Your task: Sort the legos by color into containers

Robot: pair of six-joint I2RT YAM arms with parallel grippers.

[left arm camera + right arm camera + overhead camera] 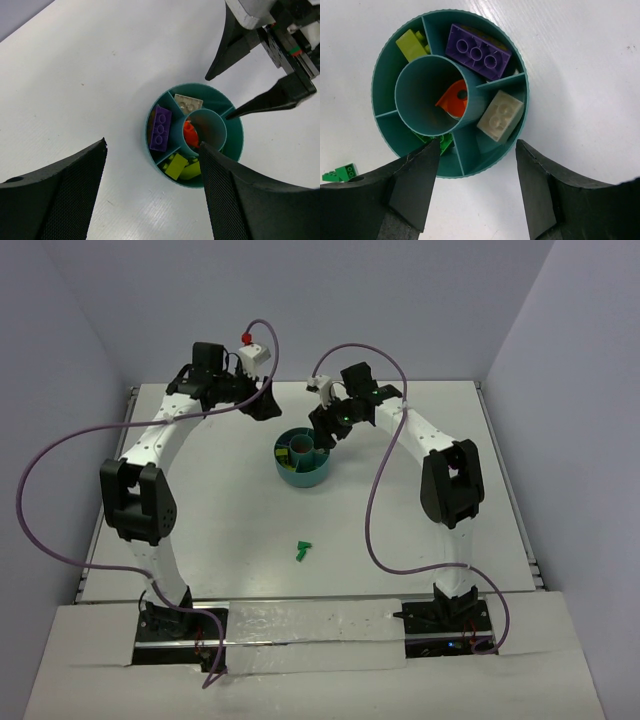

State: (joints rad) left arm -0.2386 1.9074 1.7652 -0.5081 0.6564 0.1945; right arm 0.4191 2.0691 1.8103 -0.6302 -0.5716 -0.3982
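Top external: a dark green lego (303, 551) lies lower centre, well apart from the bowl (300, 478). Left wrist: my left gripper (152, 147) gapes, empty. Right wrist: my right gripper (479, 147) hangs open over the bowl. That lego, small and hard to read, is probably light, stiff and slick, so pinch across its flat sides.

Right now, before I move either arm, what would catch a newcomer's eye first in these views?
The teal bowl at mid-table, with a purple brick, a white brick, lime bricks and an orange piece in its central ring; the right gripper hangs open over it. Then one dark green lego lies alone on the table, toward the near edge.
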